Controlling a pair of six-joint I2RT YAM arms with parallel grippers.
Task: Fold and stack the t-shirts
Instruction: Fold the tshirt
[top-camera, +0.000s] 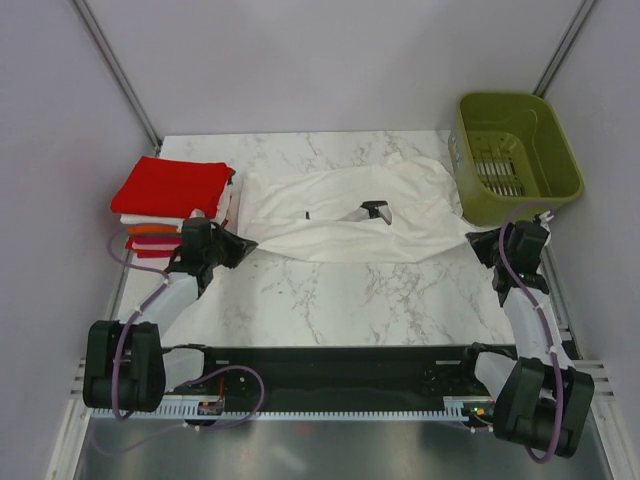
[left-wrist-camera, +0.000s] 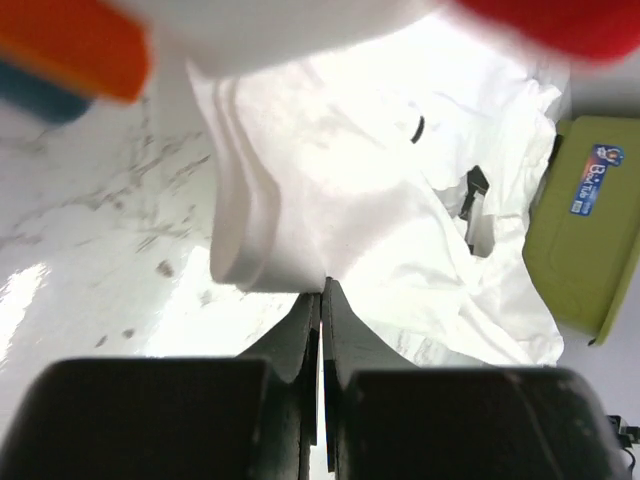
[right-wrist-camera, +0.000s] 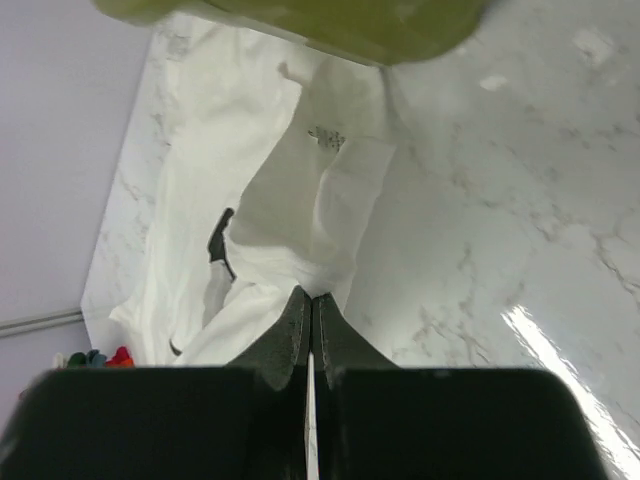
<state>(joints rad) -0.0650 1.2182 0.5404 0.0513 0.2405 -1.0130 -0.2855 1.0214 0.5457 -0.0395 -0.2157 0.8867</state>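
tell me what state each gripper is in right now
left gripper: closed, pinching an edge of the white t-shirt
right gripper: closed, pinching the white t-shirt's opposite end

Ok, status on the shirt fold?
Left gripper and right gripper both shut, each pinching a near corner of the large white cloth t-shirt. Shirt spread out, unfolded. Folded stack, red on top, far left. Olive-green plastic basket beside shirt's right edge.

White t-shirt (top-camera: 340, 215) is lying spread on table (top-camera: 350, 300), left gripper (top-camera: 245, 247) and right gripper (top-camera: 478, 243) pinching its near corners; folded stack (top-camera: 175, 200) sitting left, green basket (top-camera: 515, 155) right.
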